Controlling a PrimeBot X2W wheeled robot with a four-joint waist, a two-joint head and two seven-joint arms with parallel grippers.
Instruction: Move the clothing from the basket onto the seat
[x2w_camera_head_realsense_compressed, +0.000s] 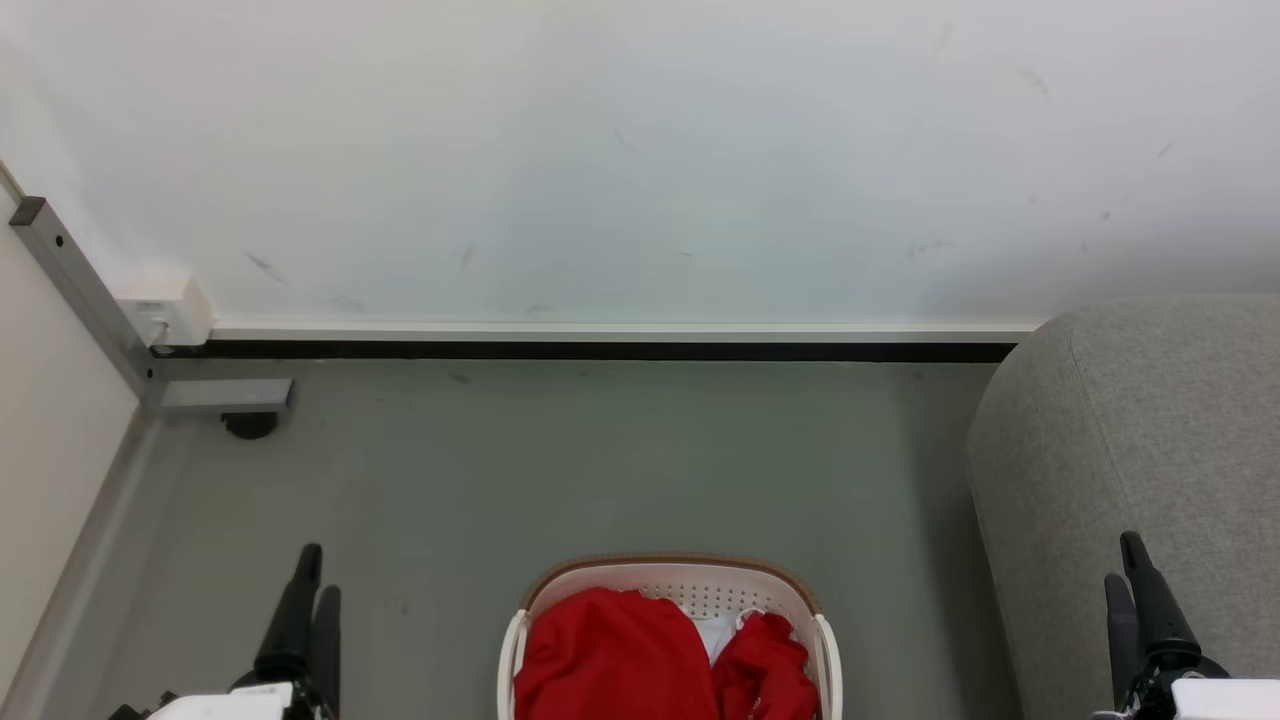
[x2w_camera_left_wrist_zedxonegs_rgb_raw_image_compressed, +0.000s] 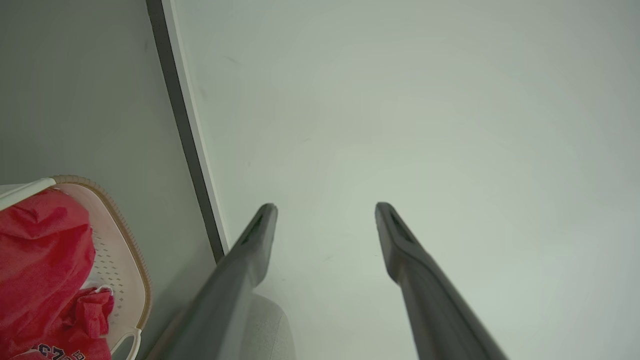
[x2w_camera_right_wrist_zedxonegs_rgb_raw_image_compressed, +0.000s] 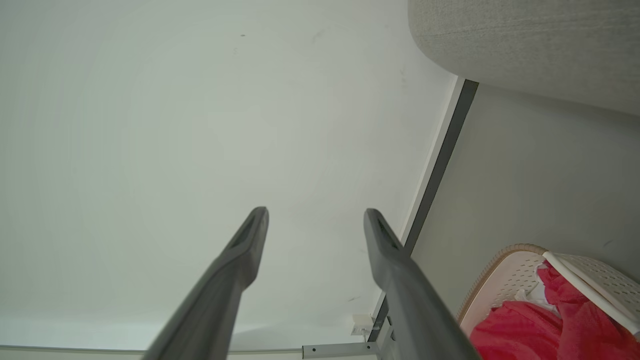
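Bright red clothing (x2w_camera_head_realsense_compressed: 612, 655) with some white fabric fills the white basket (x2w_camera_head_realsense_compressed: 668, 572) with a brown rim, low in the middle of the head view on the grey floor. The grey seat (x2w_camera_head_realsense_compressed: 1150, 440) stands at the right. My left gripper (x2w_camera_head_realsense_compressed: 312, 570) is at the lower left, well left of the basket, open (x2w_camera_left_wrist_zedxonegs_rgb_raw_image_compressed: 325, 207) with nothing between its fingers. My right gripper (x2w_camera_head_realsense_compressed: 1125, 560) is at the lower right in front of the seat, open (x2w_camera_right_wrist_zedxonegs_rgb_raw_image_compressed: 315, 212) and empty. The clothing (x2w_camera_left_wrist_zedxonegs_rgb_raw_image_compressed: 40, 260) with lettering and the basket (x2w_camera_left_wrist_zedxonegs_rgb_raw_image_compressed: 135, 270) show at the left wrist view's lower left, and the clothing (x2w_camera_right_wrist_zedxonegs_rgb_raw_image_compressed: 520, 332) at the right wrist view's lower right.
A white wall (x2w_camera_head_realsense_compressed: 640, 150) with a dark baseboard (x2w_camera_head_realsense_compressed: 600, 351) runs behind the floor. At the left stands a grey metal frame leg (x2w_camera_head_realsense_compressed: 85, 290) with a foot (x2w_camera_head_realsense_compressed: 250, 425) and a white socket box (x2w_camera_head_realsense_compressed: 165, 312). Bare floor lies between basket and wall.
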